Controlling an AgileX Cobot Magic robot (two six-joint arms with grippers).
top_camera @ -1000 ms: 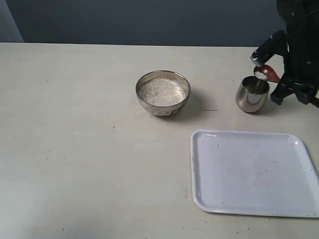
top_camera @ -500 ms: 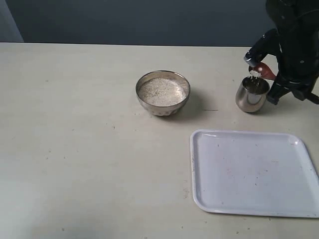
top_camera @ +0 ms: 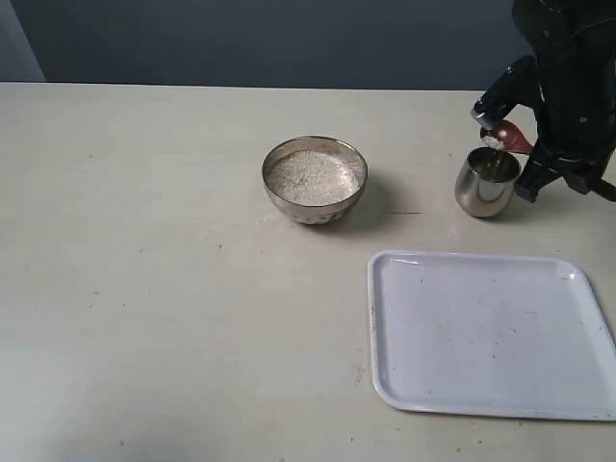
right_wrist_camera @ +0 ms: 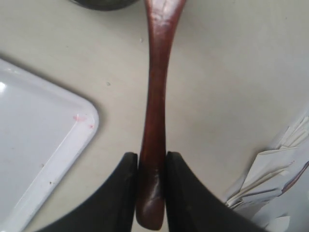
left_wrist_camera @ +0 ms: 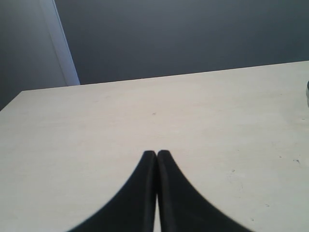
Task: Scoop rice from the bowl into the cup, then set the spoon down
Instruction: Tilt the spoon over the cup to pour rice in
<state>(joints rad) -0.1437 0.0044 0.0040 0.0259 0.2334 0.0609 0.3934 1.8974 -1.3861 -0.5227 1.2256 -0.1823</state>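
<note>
The steel bowl (top_camera: 315,179) stands mid-table, filled with white rice (top_camera: 313,177). To its right is the small steel cup (top_camera: 486,181), whose base edge also shows in the right wrist view (right_wrist_camera: 104,4). My right gripper (right_wrist_camera: 151,162) is shut on the handle of the reddish-brown wooden spoon (right_wrist_camera: 157,96). The spoon head (top_camera: 508,138) is tipped over the cup's far rim with some rice grains at its edge. The right gripper's fingers are visible near the right edge in the exterior view. My left gripper (left_wrist_camera: 156,153) is shut and empty over bare table, outside the exterior view.
A white tray (top_camera: 486,332) lies at the front right, its corner also in the right wrist view (right_wrist_camera: 38,140). Crumpled white paper (right_wrist_camera: 275,188) lies by the right arm. The beige table (top_camera: 144,269) runs back to a dark wall.
The right arm moved a little left and up with the spoon, and the spoon head tipped over the cup. Less rice shows on the spoon now.
</note>
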